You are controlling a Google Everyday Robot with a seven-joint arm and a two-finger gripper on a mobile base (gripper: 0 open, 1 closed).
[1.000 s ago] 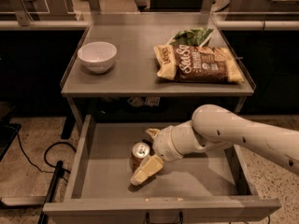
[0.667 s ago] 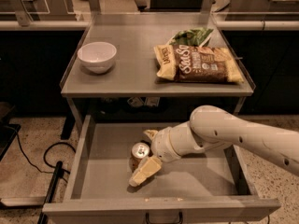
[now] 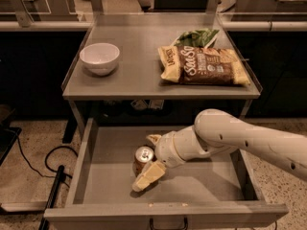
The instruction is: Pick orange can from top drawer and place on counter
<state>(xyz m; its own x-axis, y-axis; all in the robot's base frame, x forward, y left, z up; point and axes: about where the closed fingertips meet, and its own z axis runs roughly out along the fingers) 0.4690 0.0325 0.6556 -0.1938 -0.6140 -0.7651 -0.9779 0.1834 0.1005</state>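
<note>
The orange can (image 3: 143, 157) stands upright in the open top drawer (image 3: 110, 176), left of centre, with its silver top showing. My gripper (image 3: 144, 162) reaches in from the right at the end of the white arm. Its fingers are spread on either side of the can, one fingertip (image 3: 153, 139) behind it and one finger (image 3: 147, 177) in front of it. The jaws look wider than the can, so the gripper is open around it. The counter (image 3: 139, 71) is the grey table top above the drawer.
A white bowl (image 3: 100, 57) sits on the counter's left side. A brown snack bag (image 3: 206, 66) and a green bag (image 3: 196, 36) lie on its right side. The drawer's front panel (image 3: 163, 213) and side walls enclose the gripper. A black cable (image 3: 43, 166) lies on the floor at left.
</note>
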